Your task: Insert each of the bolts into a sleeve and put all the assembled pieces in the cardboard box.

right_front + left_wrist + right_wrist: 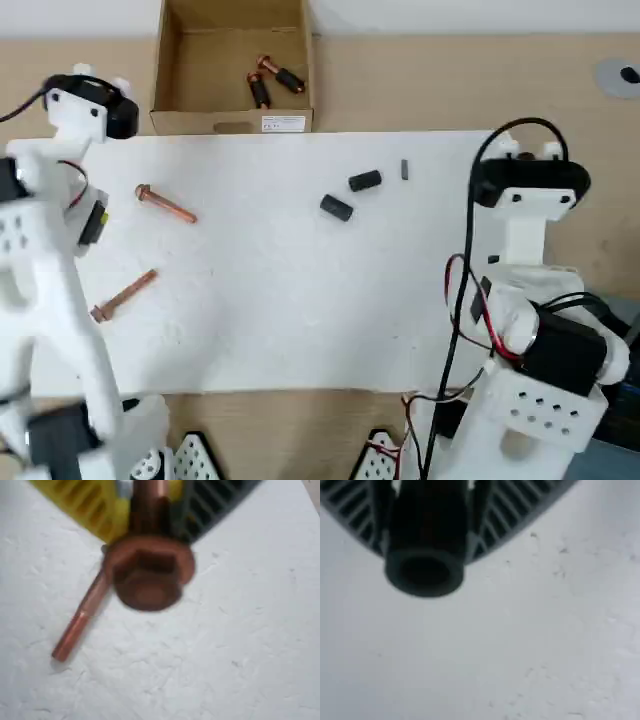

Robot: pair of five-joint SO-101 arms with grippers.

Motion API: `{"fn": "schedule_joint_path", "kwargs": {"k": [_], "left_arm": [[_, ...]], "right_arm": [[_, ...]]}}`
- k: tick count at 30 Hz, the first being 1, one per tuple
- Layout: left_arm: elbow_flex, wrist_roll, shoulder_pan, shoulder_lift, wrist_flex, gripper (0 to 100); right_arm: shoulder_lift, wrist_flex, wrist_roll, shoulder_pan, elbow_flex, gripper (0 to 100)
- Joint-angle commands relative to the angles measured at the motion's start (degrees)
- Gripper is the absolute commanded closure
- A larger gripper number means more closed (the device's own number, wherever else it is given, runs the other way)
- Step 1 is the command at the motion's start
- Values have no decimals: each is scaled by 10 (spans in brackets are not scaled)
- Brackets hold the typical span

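We see left end effector [149, 505] clamped on bolt [149, 575], right end effector [427, 495] on sleeve [427, 535]; next, we judge, coaxial insertion.

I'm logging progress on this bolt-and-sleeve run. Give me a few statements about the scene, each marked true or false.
1. Two assembled pieces lie in the cardboard box. True.
2. The left end effector is shut on a bolt. True.
3. The right end effector is empty. False: it grips a black sleeve.
4. The loose sleeves on the white mat touch the loose bolts. False: sleeves and bolts lie well apart.
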Motion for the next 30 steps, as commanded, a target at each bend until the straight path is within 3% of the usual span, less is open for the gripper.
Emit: {"fn": "schedule_joint_path", "kwargs": {"k": [1,4,7,15,21,30], "left_arm": [[72,83,26,-130,5,995],[156,140,51,-236,-12,995],[249,207,71,-346,-84,995],[499,378,75,-585,-252,997],[598,465,75,-713,-287,998],[680,598,75,-820,-288,998]], "right_arm": [[-11,4,-42,-14,-36,989],[-11,4,-96,-19,-35,989],[-11,-8,-117,-22,-30,989],[-47,-97,-117,-22,65,989],[-177,-179,-107,-29,208,989],[-396,-265,-105,-140,409,989]]}}
